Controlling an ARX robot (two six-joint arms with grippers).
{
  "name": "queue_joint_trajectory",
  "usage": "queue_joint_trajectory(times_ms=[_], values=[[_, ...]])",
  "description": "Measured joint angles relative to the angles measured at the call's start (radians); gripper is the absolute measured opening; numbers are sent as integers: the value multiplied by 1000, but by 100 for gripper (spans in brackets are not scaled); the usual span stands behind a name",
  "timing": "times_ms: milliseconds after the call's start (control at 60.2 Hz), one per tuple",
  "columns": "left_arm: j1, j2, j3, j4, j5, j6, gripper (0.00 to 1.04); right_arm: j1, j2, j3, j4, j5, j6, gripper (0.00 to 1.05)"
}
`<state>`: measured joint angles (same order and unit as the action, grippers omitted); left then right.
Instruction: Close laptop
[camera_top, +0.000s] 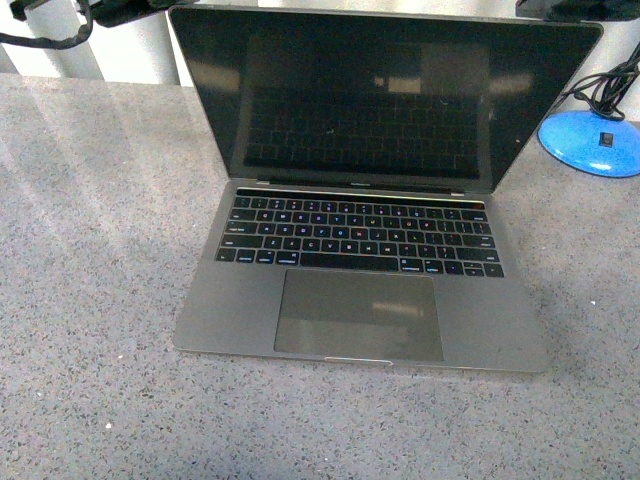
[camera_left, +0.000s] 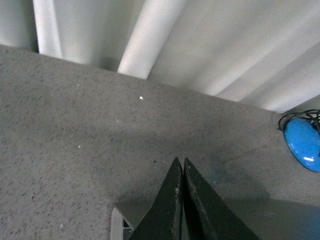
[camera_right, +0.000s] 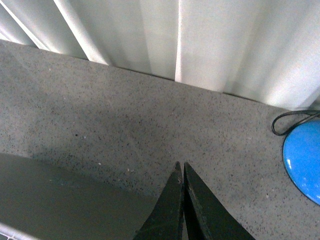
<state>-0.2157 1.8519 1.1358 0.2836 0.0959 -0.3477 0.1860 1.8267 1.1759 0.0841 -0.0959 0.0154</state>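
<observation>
The laptop (camera_top: 360, 260) sits open on the speckled grey counter (camera_top: 90, 300), its dark screen tilted a little past upright, with keyboard and trackpad towards the robot. The left hand (camera_left: 180, 161) hangs above one top corner of the laptop's lid, fingers pressed together with nothing between them. The right hand (camera_right: 180, 165) is above the lid's other end, likewise pinched closed and empty. Whether either touches the lid cannot be told. Behind the laptop, to its right, lies a blue disc (camera_top: 592, 142) with a black cable (camera_top: 612, 80).
</observation>
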Motion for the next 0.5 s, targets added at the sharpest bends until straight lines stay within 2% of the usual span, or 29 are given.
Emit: queue_joint_trajectory(times_ms=[498], values=[[6,3,-25,-15,14,-14,4,24,-14,-85,5,35,50,1]])
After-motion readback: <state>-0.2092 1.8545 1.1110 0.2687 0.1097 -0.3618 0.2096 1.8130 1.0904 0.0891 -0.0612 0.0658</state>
